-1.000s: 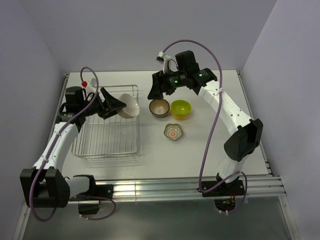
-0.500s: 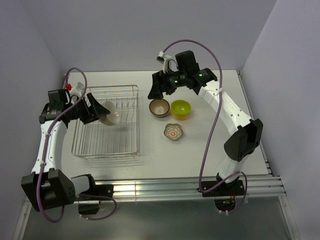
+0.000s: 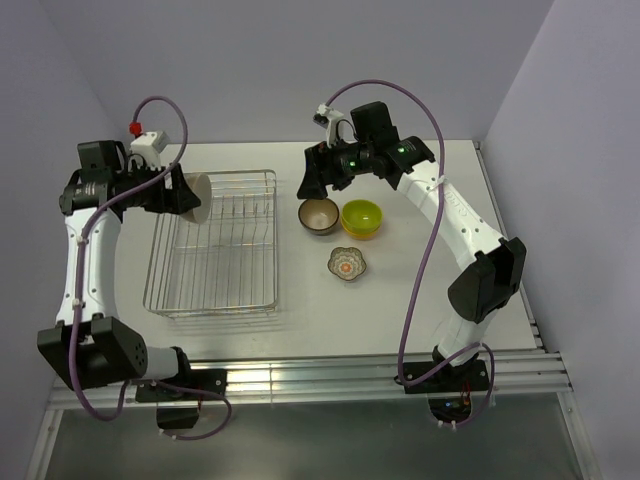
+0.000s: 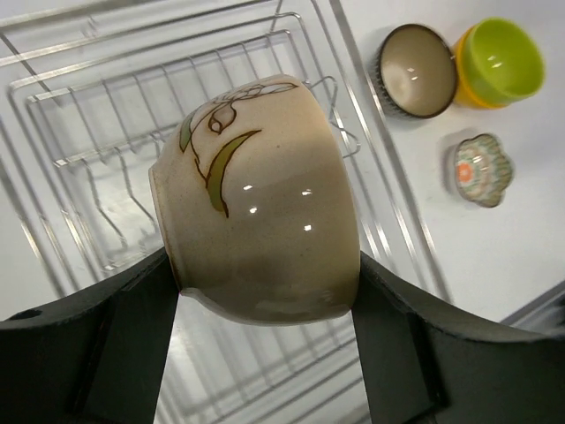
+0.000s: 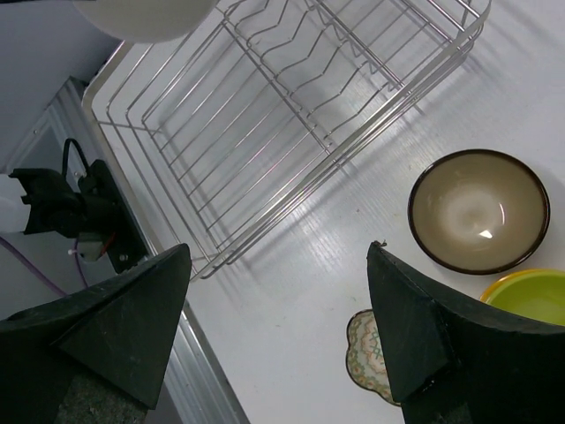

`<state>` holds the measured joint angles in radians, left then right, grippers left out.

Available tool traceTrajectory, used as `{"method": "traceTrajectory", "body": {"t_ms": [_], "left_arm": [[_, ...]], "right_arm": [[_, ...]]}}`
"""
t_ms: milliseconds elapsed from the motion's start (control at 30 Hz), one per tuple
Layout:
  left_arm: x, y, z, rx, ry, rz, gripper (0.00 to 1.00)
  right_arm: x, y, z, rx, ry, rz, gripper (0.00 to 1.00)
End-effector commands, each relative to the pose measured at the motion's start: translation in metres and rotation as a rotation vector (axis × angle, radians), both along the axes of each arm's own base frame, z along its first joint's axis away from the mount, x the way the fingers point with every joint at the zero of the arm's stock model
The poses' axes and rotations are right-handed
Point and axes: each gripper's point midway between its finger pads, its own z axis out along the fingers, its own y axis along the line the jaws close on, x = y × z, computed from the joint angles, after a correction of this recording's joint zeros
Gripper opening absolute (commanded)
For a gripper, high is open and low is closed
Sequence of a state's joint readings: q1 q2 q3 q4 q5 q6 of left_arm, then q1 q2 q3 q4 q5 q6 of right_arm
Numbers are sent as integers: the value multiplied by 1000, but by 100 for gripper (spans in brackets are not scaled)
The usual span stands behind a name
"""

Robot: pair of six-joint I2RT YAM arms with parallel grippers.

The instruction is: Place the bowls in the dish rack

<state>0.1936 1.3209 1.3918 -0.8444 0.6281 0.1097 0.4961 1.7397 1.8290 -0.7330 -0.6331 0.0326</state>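
My left gripper (image 3: pixel 186 195) is shut on the white bowl (image 3: pixel 198 196), held on its side above the back left corner of the dish rack (image 3: pixel 215 255). In the left wrist view the bowl (image 4: pixel 260 203) shows a leaf drawing and sits between the fingers (image 4: pixel 132 336), with the rack (image 4: pixel 79 141) below. The brown bowl (image 3: pixel 318 215), the lime-green bowl (image 3: pixel 361 217) and the patterned bowl (image 3: pixel 347 264) stand on the table right of the rack. An orange bowl's edge (image 4: pixel 470 91) shows under the green one. My right gripper (image 3: pixel 308 183) is open and empty above the brown bowl (image 5: pixel 478 210).
The rack (image 5: pixel 291 97) holds no bowls. The right wrist view shows the patterned bowl (image 5: pixel 366 358) and the green bowl (image 5: pixel 530 305) at the lower right. The table's left edge (image 3: pixel 128 200) and the side wall are close to the left arm.
My left arm has swung left and back with the white bowl, from over the rack's back right part to its back left corner. The right arm has not moved.
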Motion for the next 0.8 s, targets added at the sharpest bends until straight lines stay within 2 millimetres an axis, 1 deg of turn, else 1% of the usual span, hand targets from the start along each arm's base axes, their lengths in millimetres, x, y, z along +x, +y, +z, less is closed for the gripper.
{"method": "traceTrajectory", "body": {"t_ms": [0, 33, 133, 167, 200, 233, 267, 300, 333, 367, 400, 433, 467, 567, 767], "left_arm": [[19, 11, 20, 149, -153, -112, 0], [23, 12, 24, 161, -177, -129, 0], [34, 15, 28, 223, -240, -193, 0], [40, 16, 31, 251, -268, -229, 0], [41, 15, 32, 256, -270, -248, 0], [44, 14, 41, 261, -293, -264, 0], [51, 16, 35, 277, -287, -288, 0], [52, 17, 32, 276, -265, -298, 0], [56, 18, 40, 291, -284, -308, 0], [63, 20, 32, 315, -278, -337, 0], [65, 23, 28, 325, -265, -347, 0], [69, 25, 31, 347, -278, -356, 0], [73, 28, 25, 380, -283, -380, 0], [82, 36, 24, 459, -324, -408, 0], [100, 53, 21, 643, -406, -472, 0]], "right_arm": [[-2, -7, 26, 24, -68, -13, 88], [-2, -8, 26, 23, -66, -16, 88], [0, -10, 24, 21, -61, -23, 88], [-2, -10, 24, 27, -47, -14, 88], [0, -13, 25, 35, -34, -23, 88], [1, -14, 24, 40, -22, -25, 88], [1, -14, 24, 54, -6, -23, 88], [5, -20, 23, 57, 1, -36, 88], [7, -21, 24, 62, 2, -40, 88], [8, -23, 24, 65, 5, -47, 88], [10, -27, 22, 66, 11, -55, 88], [11, -28, 23, 68, 10, -58, 88], [12, -29, 22, 66, 9, -62, 88], [14, -34, 21, 63, 11, -74, 88], [19, -39, 13, 52, 32, -83, 88]]}}
